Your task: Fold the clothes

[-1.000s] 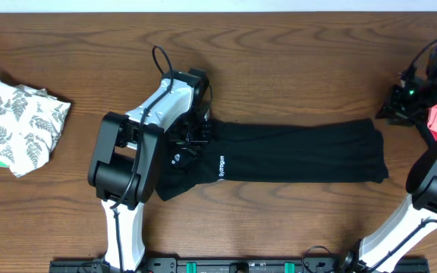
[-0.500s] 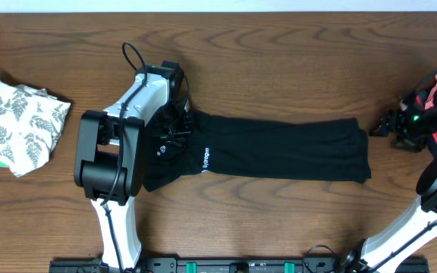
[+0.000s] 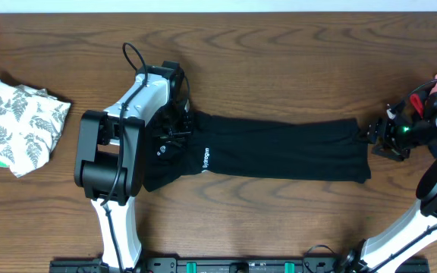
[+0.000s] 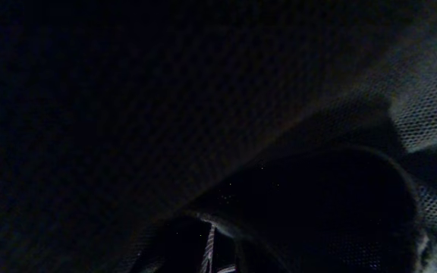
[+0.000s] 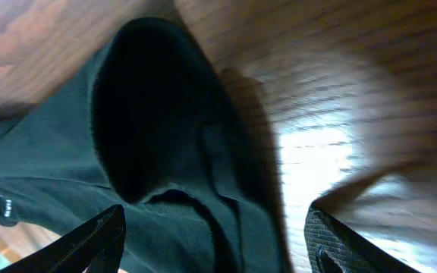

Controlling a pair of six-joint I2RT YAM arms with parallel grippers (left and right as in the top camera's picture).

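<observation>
the black garment (image 3: 279, 152) lies as a long flat band across the middle of the table (image 3: 279, 45). the left gripper (image 3: 174, 135) is clamped on its left end, wrist view filled with dark fabric. the right gripper (image 3: 375, 137) hovers just beside the right end, jaws wide and empty. to fold well, i judge, those jaws should bite the whole hem edge squarely while the left holds the band taut. the fern-print cloth (image 3: 17, 125) sits well apart, far left.
</observation>
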